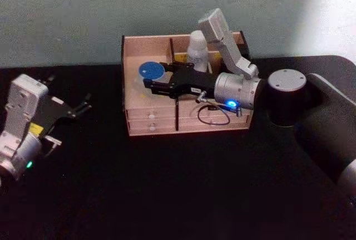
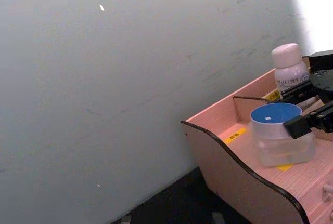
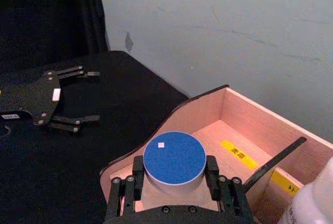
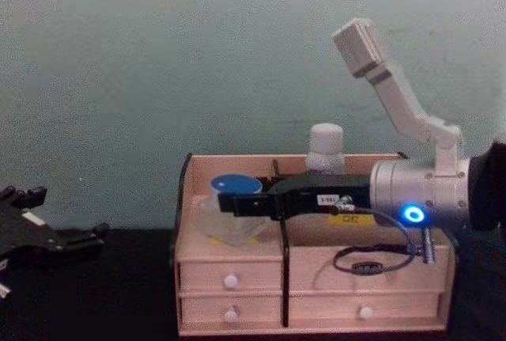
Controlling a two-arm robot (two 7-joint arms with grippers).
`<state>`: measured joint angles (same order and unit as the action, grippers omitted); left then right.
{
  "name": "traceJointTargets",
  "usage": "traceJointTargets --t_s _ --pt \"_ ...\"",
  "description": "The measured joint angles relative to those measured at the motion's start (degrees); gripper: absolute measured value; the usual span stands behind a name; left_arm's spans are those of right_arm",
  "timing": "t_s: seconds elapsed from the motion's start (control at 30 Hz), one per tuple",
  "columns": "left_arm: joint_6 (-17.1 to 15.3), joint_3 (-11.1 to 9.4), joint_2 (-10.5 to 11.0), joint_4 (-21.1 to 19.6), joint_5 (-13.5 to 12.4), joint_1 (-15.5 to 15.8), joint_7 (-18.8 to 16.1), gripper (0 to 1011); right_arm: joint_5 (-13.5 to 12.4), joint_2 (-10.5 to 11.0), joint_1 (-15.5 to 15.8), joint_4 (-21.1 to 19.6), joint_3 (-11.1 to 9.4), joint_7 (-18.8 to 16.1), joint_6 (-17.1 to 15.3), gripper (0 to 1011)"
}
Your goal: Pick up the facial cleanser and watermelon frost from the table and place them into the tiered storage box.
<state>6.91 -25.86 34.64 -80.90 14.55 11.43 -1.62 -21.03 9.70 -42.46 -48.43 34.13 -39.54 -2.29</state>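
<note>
Jaws of the right gripper (image 3: 174,180) stand one on each side of the watermelon frost (image 3: 174,159), close against its sides just under the blue lid; whether they press it or have just let go cannot be told, though the jar looks seated on the floor of the left compartment of the tiered storage box (image 1: 133,45). By its look the jar is small, stiff and light, with smooth clear walls that could slip and might crack, so the sides below the lid, where the fingers sit, seem the right place to hold. Just beyond the jaws, past the dark divider, the facial cleanser (image 1: 198,45) stands upright in the neighbouring compartment: a slim white bottle, probably light and top-heavy. Well apart over the black table (image 1: 167,195), the left gripper (image 1: 82,107) is held spread and empty. Count: one jar, one bottle, one box, two grippers.
</note>
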Motion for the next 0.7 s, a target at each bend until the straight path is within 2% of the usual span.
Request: traceJointTargets --t_s 0.7 --pt "0.0 0.0 0.0 0.0 0.0 0.0 0.0 1001 -0.2 -0.3 -0.3 0.7 -0.2 0.0 -0.3 715"
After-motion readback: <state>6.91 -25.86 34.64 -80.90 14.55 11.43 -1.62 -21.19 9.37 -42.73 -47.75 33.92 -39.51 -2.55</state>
